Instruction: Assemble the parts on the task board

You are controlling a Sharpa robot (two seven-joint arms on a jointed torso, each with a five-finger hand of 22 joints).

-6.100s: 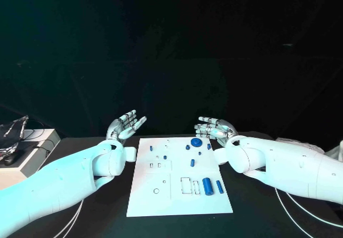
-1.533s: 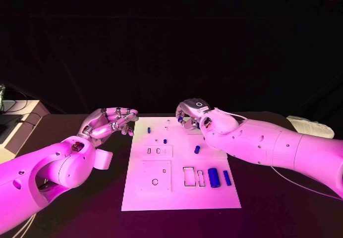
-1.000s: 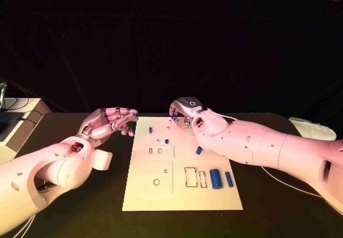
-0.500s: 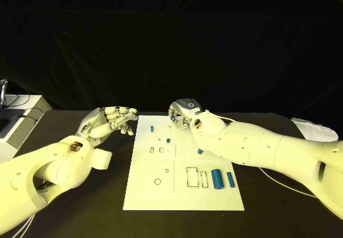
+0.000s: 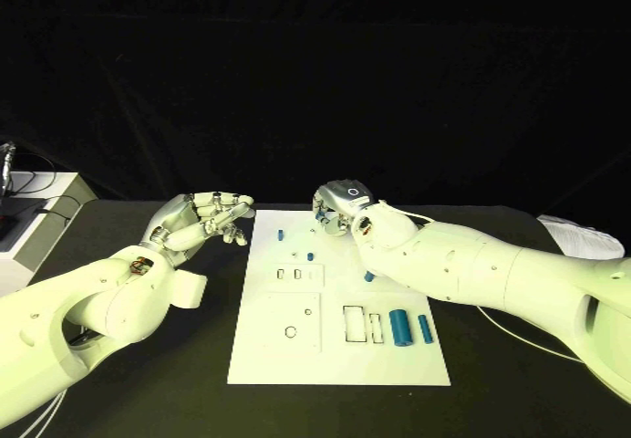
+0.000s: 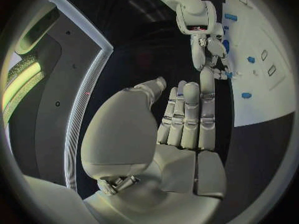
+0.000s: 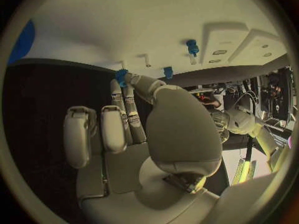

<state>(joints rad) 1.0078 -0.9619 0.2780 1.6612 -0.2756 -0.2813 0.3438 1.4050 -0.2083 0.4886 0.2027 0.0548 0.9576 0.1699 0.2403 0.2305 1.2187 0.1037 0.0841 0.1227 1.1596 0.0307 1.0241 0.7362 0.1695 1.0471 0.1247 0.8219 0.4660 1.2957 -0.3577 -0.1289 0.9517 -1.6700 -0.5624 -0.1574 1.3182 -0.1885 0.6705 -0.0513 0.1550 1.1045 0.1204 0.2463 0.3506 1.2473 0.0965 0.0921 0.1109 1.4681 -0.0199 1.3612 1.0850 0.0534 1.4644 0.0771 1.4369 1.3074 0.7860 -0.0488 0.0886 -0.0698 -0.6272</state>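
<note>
The white task board (image 5: 339, 351) lies lengthwise in the middle of the table. My right hand (image 5: 341, 208) is down low, palm down, at the board's far end. Its thumb and fingertips pinch a small blue part (image 7: 121, 77), also seen as the small blue part (image 5: 320, 217). Small blue pegs (image 5: 282, 234) (image 5: 310, 256) (image 5: 369, 276) sit on the board's far half. A thick blue cylinder (image 5: 398, 327) and a thinner one (image 5: 425, 328) lie near its right edge. My left hand (image 5: 201, 220) floats left of the board, holding nothing, its fingers (image 6: 190, 114) stretched side by side.
A white box (image 5: 37, 226) stands at the table's left edge and a pale object (image 5: 588, 239) lies at the right. Rectangular recesses (image 5: 354, 324) and a square plate with a hole (image 5: 292, 321) mark the board's near half. The left wrist view shows my right hand (image 6: 209, 47) at the board (image 6: 264, 92).
Over six seconds the right hand turned palm down, reached the board's far end and came to pinch a small blue part. The left hand shifted slightly. The last half second shows almost no movement.
</note>
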